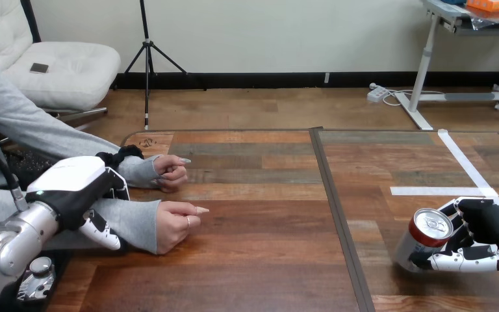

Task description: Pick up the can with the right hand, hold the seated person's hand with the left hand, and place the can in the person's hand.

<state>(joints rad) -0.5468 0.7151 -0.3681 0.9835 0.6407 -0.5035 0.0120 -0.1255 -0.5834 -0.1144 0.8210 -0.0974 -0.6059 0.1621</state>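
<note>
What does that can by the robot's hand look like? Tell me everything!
It is a drink can that looks like metal, with a silvery body, a red band round its top rim and a shiny silver lid with a pull tab. It leans, its lid tipped up toward the camera, at the near right part of the wooden table. The robot's right hand is wrapped round it, with fingers curled behind the top and the thumb across the lower side. Whether its base touches the table is unclear.
</note>
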